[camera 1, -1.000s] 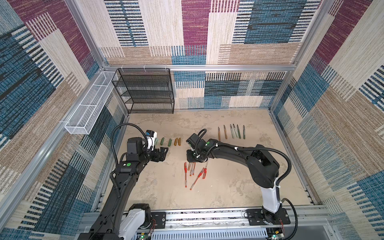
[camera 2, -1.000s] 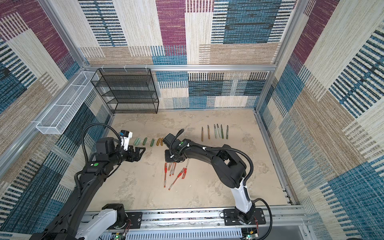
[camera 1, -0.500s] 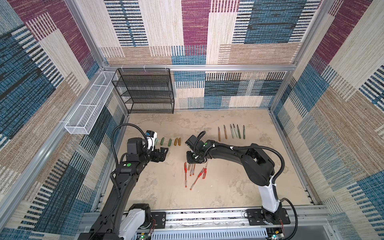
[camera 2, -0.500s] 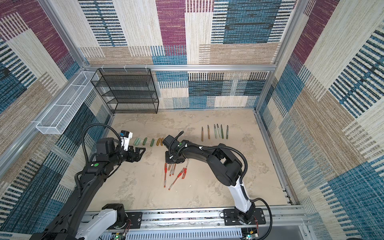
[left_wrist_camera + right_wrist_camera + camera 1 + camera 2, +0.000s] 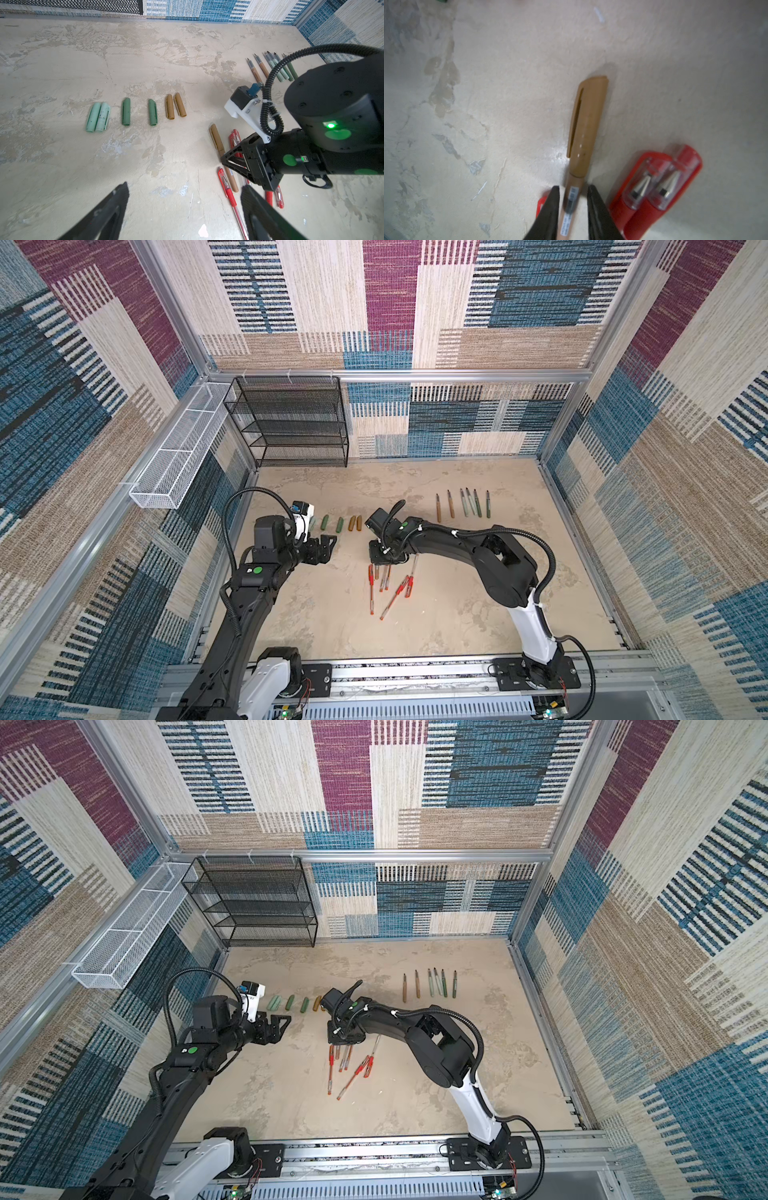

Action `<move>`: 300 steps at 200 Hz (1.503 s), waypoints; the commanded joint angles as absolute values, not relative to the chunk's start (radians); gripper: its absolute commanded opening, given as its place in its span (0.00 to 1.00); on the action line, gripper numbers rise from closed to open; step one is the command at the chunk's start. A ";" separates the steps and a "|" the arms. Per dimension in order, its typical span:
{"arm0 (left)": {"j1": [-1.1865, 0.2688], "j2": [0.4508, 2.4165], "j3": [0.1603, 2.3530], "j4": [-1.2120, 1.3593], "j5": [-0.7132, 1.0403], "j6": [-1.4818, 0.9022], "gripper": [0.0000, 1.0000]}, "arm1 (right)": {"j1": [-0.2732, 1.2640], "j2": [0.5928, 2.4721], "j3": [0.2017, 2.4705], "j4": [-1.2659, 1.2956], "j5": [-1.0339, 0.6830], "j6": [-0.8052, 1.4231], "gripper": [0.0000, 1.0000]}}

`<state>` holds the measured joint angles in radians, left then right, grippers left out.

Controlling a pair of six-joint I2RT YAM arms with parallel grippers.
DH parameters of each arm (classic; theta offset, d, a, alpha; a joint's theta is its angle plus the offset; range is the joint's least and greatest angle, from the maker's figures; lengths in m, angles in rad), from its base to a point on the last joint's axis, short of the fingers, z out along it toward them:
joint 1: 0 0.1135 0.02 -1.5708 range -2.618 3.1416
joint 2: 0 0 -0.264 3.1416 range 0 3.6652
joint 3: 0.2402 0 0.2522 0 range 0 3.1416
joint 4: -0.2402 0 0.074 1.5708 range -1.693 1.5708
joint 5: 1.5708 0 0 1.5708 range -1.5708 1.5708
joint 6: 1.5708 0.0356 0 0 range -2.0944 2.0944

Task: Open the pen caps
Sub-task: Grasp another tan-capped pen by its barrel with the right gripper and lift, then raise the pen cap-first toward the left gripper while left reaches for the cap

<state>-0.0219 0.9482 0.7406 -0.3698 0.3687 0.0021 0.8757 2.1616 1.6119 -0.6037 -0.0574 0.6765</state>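
Your right claw (image 5: 573,187) slid around the brown pen (image 5: 571,199), nearly pinching it, cap (image 5: 588,124) still on; left claw (image 5: 184,186) waits, spread wide.

Mid-frame in both top views the right gripper (image 5: 380,559) covers most of the brown pen (image 5: 581,145). The right wrist view is blurred: that pen and the red pens (image 5: 643,207) run off its edge; whether the fingers (image 5: 553,204) touch it is unclear
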 commanded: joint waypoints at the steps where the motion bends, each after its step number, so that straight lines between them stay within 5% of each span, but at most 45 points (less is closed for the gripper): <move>1: -0.020 0.946 0.746 -0.343 0.372 -0.005 0.88 | 0.877 2.174 1.629 -0.636 -0.017 0.662 0.27; 71: -0.020 0.946 0.736 -0.342 0.373 0.000 0.88 | 0.877 2.184 1.651 -0.681 0.003 0.632 0.12; 133: -0.020 0.951 0.749 -0.349 0.399 -0.017 0.88 | 0.876 2.083 1.660 -0.623 -0.001 0.623 0.11; 232: -0.020 0.975 0.697 -0.169 0.834 -0.304 0.80 | 0.887 1.782 1.335 -0.053 -0.232 0.565 0.09; 300: -0.021 0.995 0.697 -0.106 0.834 -0.398 0.73 | 0.941 1.747 1.274 0.098 -0.317 0.508 0.08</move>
